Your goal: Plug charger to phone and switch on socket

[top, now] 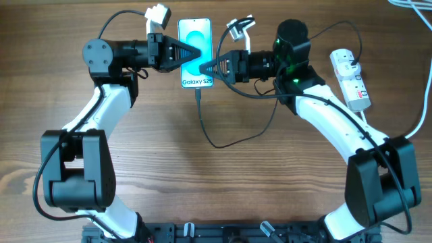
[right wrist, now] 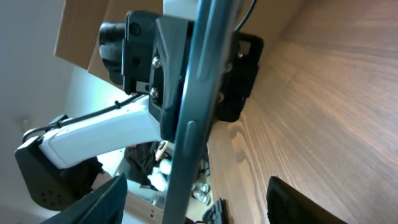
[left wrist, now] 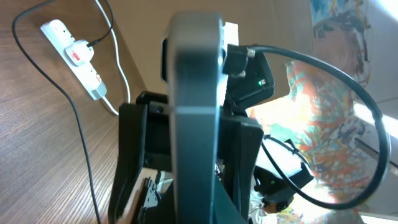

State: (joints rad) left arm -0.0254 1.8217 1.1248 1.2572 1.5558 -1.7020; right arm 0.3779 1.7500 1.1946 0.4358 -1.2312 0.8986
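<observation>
My left gripper [top: 198,54] clamps the phone [top: 195,30] by one edge, while my right gripper [top: 214,65] stands spread at the opposite edge.

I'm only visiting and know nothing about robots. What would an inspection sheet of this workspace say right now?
Surface: wooden table, brown grain.
Job's things: phone, screen lit, between the two arms; socket at the right, switch state unreadable.
Clutter: nothing seen.
Grippers: left gripper, jaws shut on the phone; right gripper, jaws open at the phone's other edge.
Cables: charger runs from the phone's lower end, loops across the table, and ends at its white adapter in the socket.
Surroundings: white cords at the top right corner.
</observation>
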